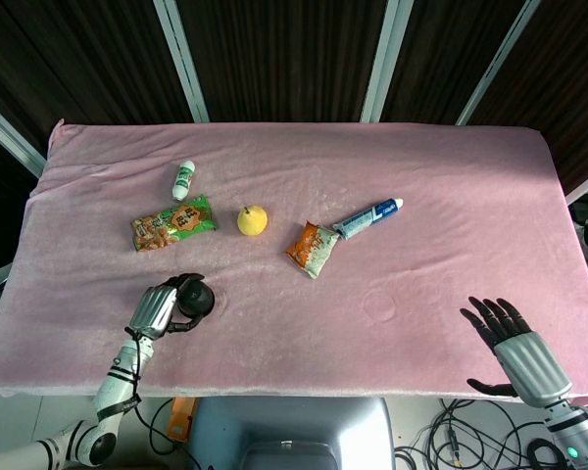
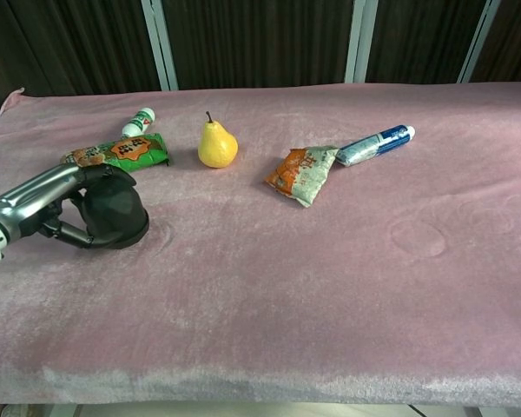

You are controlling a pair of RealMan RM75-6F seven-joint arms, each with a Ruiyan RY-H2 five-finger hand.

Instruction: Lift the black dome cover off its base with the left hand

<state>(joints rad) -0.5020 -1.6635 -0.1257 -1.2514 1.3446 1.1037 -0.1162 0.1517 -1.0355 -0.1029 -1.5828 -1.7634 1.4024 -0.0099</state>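
Note:
The black dome cover sits at the front left of the pink table, and in the head view the black dome cover shows just beyond my fingers. My left hand grips it, fingers wrapped over its top and thumb under its near side; the left hand is seen from above in the head view. The cover looks tilted and raised a little off the cloth. Its base is hidden. My right hand hovers open at the front right edge, fingers spread, holding nothing.
A green snack bag, a small white bottle, a yellow pear, an orange packet and a blue-white tube lie across the middle of the pink tablecloth.

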